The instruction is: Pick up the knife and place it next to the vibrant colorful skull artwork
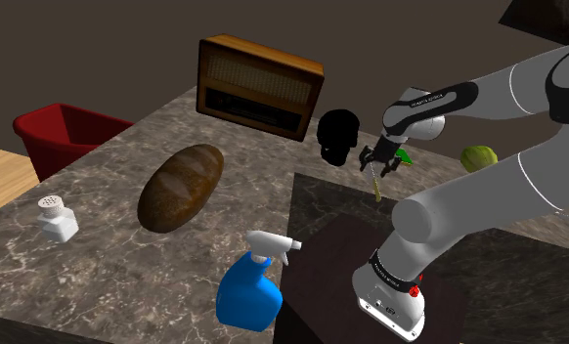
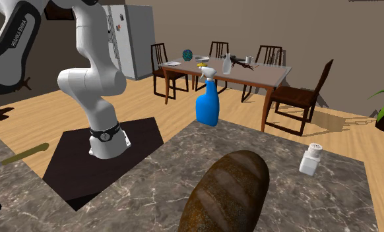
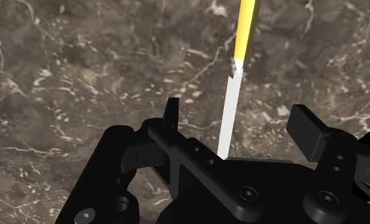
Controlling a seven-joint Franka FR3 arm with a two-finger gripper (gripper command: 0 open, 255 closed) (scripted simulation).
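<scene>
Shoulder view, left to right: red bin (image 1: 63, 132) off the surface's (image 1: 107, 249) far left edge. White shaker (image 1: 56, 217) sits near that edge. The brown bread loaf (image 1: 182, 186) lies mid-surface, and the blue spray bottle (image 1: 253, 283) stands at the near edge. The wooden radio (image 1: 261, 86) is at the back. The black skull (image 1: 338, 135) is to the right of the radio, on the marble.

My pincer (image 1: 380, 161) hangs just right of the skull, pointing down. The knife (image 1: 376, 184) runs out from under it toward the camera, near the skull but not touching it. A small green object (image 1: 403, 154) is just beside the pincer, and a round green fruit (image 1: 479, 158) is further right.

Wrist view: pincer (image 3: 238, 113) is released and the fingers (image 3: 308, 127) stand apart. The knife (image 3: 234, 83) has a white blade and a yellow handle. The blade passes between the fingers, touching neither, with the handle pointing away from me over the marble.

Second exterior view: knife (image 2: 24, 154) is low over the marble at the far left. Can't tell if it rests on the marble or sits just above it.
</scene>
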